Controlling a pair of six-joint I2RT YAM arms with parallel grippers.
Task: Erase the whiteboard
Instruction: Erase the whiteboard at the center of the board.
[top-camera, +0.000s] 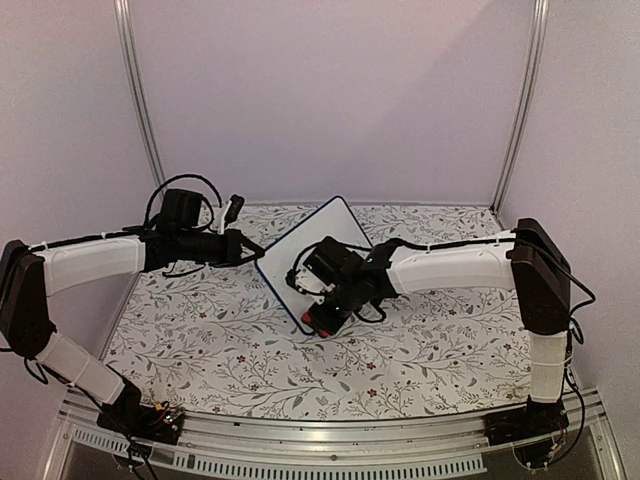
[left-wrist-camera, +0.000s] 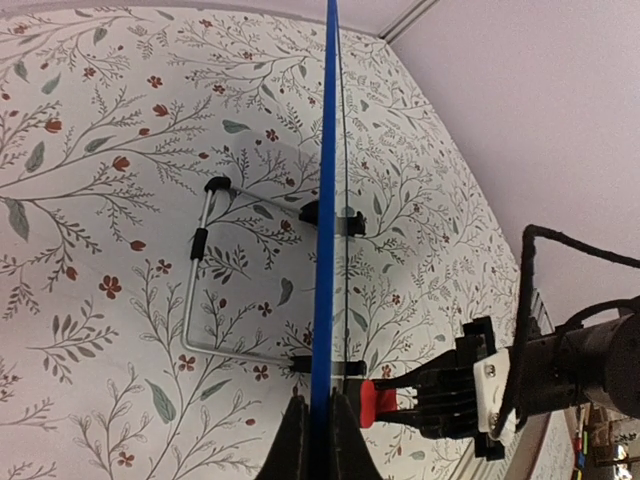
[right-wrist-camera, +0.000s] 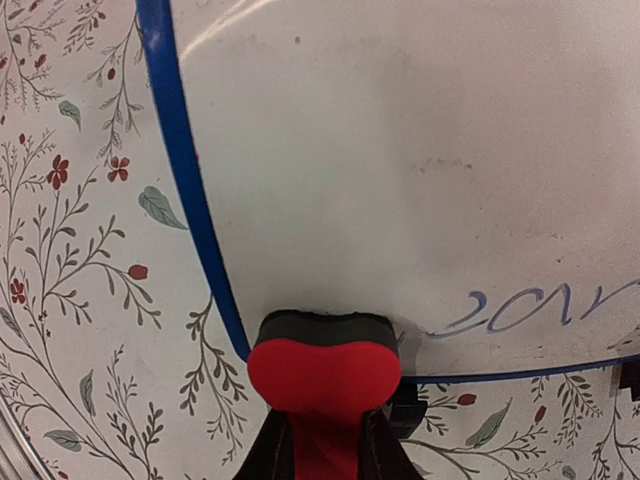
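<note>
The whiteboard (top-camera: 318, 245) stands tilted on the floral table, white with a thin blue frame. My left gripper (left-wrist-camera: 318, 440) is shut on its frame edge (left-wrist-camera: 325, 200), seen edge-on in the left wrist view. My right gripper (right-wrist-camera: 325, 450) is shut on a red eraser (right-wrist-camera: 325, 372) with a black felt face. The felt presses on the board's lower corner (right-wrist-camera: 400, 180). Blue handwriting (right-wrist-camera: 530, 310) remains along the bottom edge to the eraser's right. The rest of the visible surface looks wiped with faint smudges. The eraser also shows in the top view (top-camera: 323, 322) and the left wrist view (left-wrist-camera: 368, 402).
A wire stand (left-wrist-camera: 205, 270) with black feet props the board from behind. The floral tablecloth (top-camera: 220, 350) covers the table. Enclosure walls with metal posts (top-camera: 140, 100) stand at the back and sides. The right arm (top-camera: 450, 268) reaches across from the right.
</note>
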